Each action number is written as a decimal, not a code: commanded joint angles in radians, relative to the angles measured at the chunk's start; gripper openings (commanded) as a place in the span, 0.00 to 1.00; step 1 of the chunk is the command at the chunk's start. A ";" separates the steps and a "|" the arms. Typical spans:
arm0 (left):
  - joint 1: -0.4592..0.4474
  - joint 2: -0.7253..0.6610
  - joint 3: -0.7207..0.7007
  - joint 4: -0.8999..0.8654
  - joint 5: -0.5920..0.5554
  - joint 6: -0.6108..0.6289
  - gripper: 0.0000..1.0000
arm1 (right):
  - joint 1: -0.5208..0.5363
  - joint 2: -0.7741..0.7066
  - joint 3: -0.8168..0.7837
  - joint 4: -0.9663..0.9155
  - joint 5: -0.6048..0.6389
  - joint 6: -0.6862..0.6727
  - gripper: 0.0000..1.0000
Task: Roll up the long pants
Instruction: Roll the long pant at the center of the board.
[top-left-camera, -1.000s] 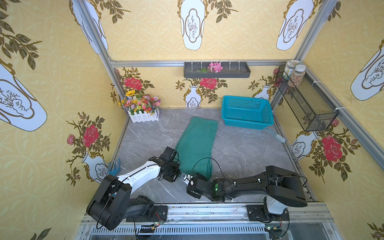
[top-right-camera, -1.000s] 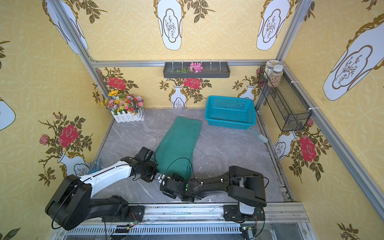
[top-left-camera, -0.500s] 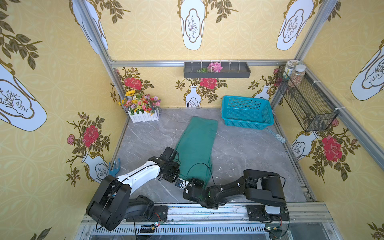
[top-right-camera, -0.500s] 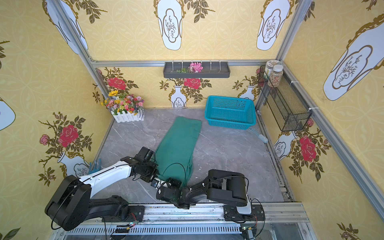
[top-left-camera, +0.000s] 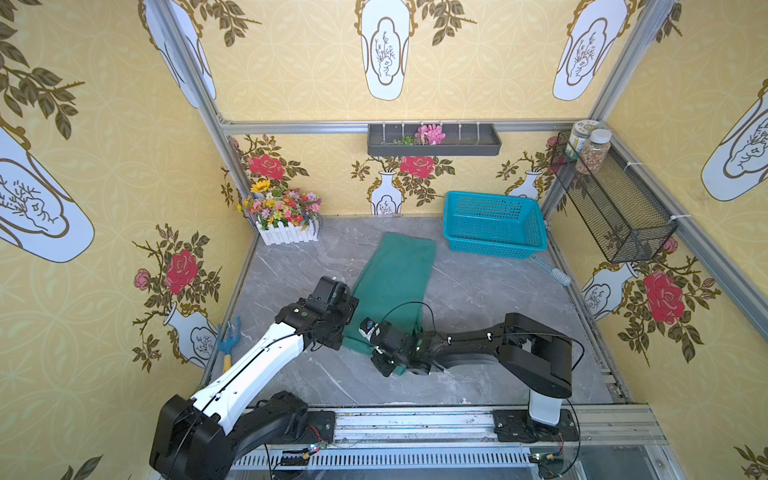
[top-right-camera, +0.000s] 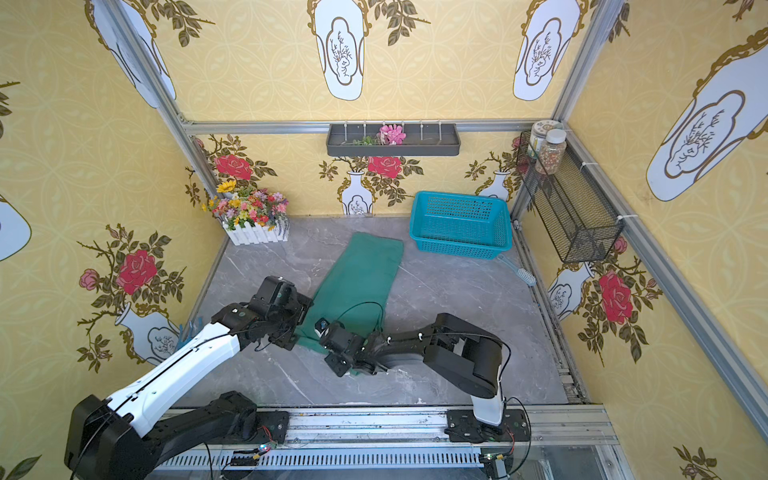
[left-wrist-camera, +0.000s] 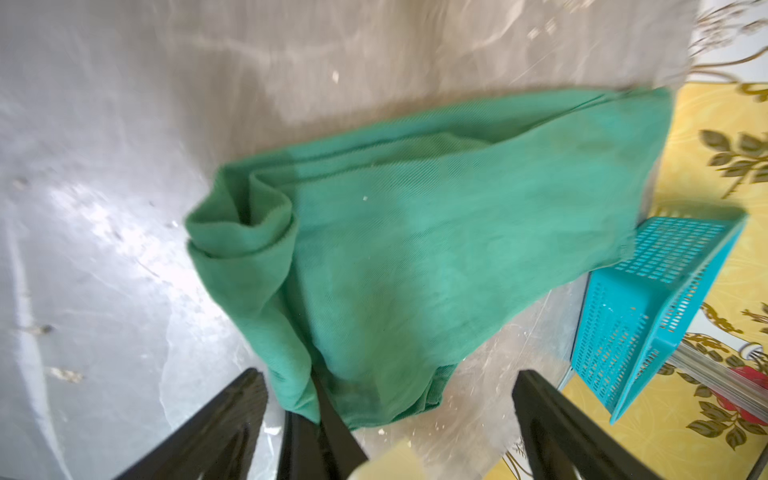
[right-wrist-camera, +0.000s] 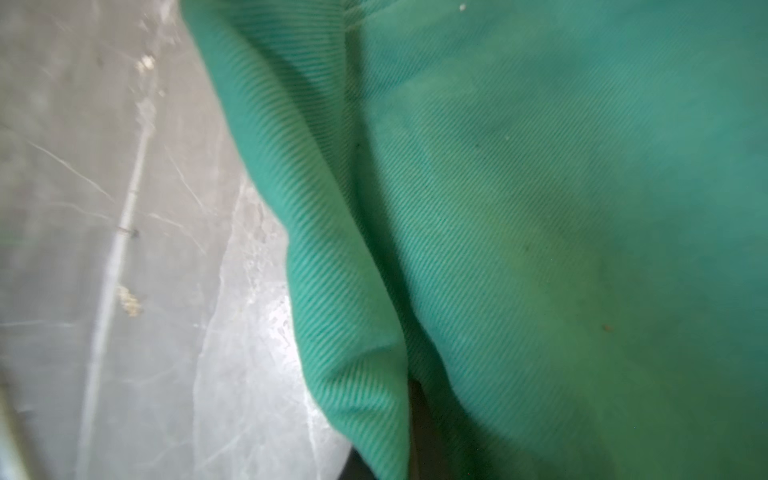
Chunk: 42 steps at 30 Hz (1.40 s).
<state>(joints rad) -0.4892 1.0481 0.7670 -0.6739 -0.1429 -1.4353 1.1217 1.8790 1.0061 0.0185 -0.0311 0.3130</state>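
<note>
At the bottom of both top views, a metal rail (top-left-camera: 415, 428) is seen, and the two arms are fixed to it. In the lower middle of the frame, the right claw (top-left-camera: 385, 360) is pressed together on the near end of the long pants (top-left-camera: 395, 274), and a bit of the green cloth is pinched in it. In the right wrist view, the cloth is seen very close and is bunched around one dark finger (right-wrist-camera: 417, 436).

Just to the left, the left claw (left-wrist-camera: 388, 374) is held beside the near left edge of the pants. In the left wrist view, its fingers (left-wrist-camera: 216, 415) are spread wide apart, and a small curled fold is seen at one corner of the cloth.

The pants are laid on the grey surface (top-left-camera: 478, 299) in the middle of the frame. They are folded into one long strip that runs up and a little to the right.

Farther back, at the upper right of the surface, a blue basket (top-left-camera: 494, 222) is placed, with a brush (top-left-camera: 552, 272) just beside it. At the upper left, a white box of flowers (top-left-camera: 286, 216) is set against the wall.
</note>
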 joint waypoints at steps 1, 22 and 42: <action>0.001 -0.083 -0.053 -0.056 -0.068 0.046 0.97 | -0.059 0.015 -0.010 -0.102 -0.323 0.076 0.00; -0.002 -0.253 -0.420 0.326 0.246 0.023 0.57 | -0.282 0.144 0.123 0.004 -0.792 0.302 0.00; -0.002 -0.046 -0.489 0.560 0.303 -0.042 0.73 | -0.300 0.166 0.084 0.077 -0.790 0.376 0.00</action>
<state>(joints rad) -0.4911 0.9710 0.2810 -0.1707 0.1455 -1.4746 0.8223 2.0495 1.0912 0.0837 -0.8356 0.6846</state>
